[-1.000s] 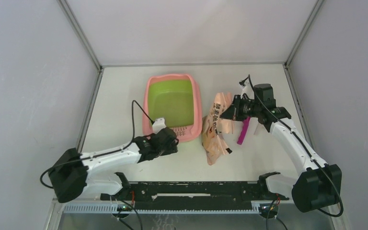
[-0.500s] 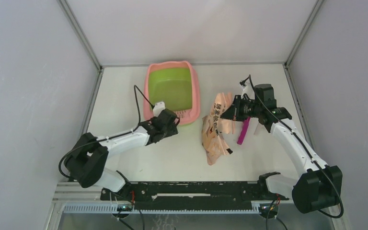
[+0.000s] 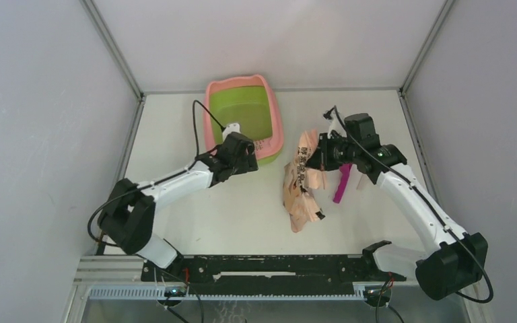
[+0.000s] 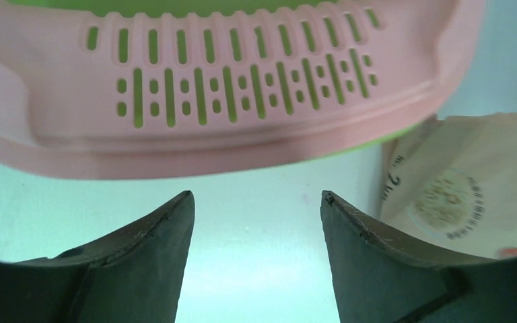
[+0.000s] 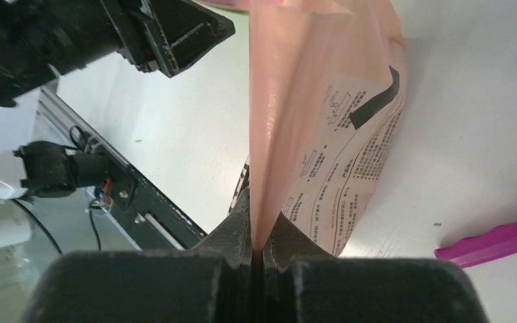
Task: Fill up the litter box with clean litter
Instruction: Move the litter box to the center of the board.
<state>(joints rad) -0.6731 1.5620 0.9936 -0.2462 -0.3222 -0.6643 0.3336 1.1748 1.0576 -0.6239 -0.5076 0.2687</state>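
Observation:
The litter box (image 3: pixel 241 116), pink rim around a lime-green basin, lies at the back of the table. Its perforated pink grid (image 4: pixel 229 87) fills the top of the left wrist view. My left gripper (image 3: pixel 249 159) (image 4: pixel 256 198) is open just short of that near end, with only bare table between its fingers. My right gripper (image 3: pixel 318 157) (image 5: pixel 259 245) is shut on the top edge of the peach-pink printed bag (image 3: pixel 301 182) (image 5: pixel 323 101), which stands right of the box. No litter shows in any view.
A magenta scoop (image 3: pixel 342 183) (image 5: pixel 498 242) lies on the table just right of the bag. A metal frame post (image 3: pixel 114 50) rises at the back left and another at the back right. A black rail (image 3: pixel 262 269) runs along the near edge.
The litter box has slid toward the back of the table as my left arm stretched out at its near end. My left gripper's jaws now stand wider. The right gripper and the bag have hardly moved.

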